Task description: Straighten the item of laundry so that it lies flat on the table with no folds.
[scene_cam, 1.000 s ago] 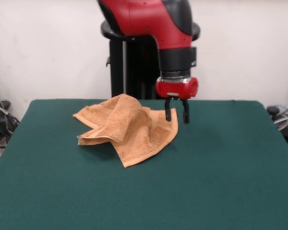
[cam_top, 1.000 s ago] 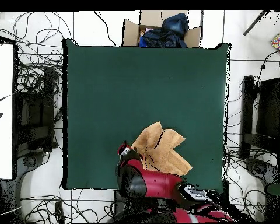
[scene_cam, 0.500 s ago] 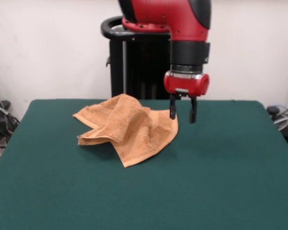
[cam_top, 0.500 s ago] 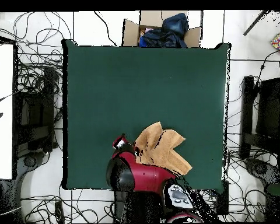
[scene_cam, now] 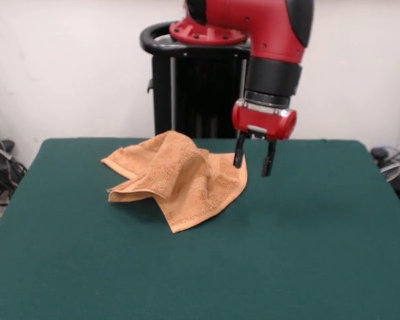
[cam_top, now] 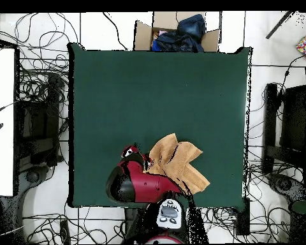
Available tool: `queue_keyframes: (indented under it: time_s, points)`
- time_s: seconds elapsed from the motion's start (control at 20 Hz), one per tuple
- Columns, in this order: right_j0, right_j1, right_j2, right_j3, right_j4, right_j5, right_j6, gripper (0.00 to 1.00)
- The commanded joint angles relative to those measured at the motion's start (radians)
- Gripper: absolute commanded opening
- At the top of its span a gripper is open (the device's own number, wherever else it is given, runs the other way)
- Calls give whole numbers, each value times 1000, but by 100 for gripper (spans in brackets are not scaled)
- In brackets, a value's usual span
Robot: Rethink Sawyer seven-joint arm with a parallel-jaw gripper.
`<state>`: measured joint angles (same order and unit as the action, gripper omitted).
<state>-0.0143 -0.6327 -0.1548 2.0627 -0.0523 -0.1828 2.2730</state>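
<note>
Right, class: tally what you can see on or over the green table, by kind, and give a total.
Towels: 1, the crumpled orange towel on the table.
Grippers: 1, the open gripper just beside the towel's corner.
Total: 2

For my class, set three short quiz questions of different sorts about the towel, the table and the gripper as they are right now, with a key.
1. True or false: the towel lies flat, with no folds.
2. The gripper is: A) shut on the towel, B) open and holding nothing, C) out of view.
3. In the front view, which corner of the towel is the gripper beside?

Key: 1. False, it is rumpled on the green table. 2. B. 3. The right-hand corner.
</note>
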Motion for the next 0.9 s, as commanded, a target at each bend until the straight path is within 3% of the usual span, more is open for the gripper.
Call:
queue_keyframes:
  time_s: [0.05,0.25,0.55,0.9]
  points:
    - [80,114,-123,-187,33,132,-15,100]
    - [57,137,-81,-194,5,92,20,100]
    - [90,168,-113,-204,3,94,27,100]
    - [58,135,-47,-201,-16,95,40,100]
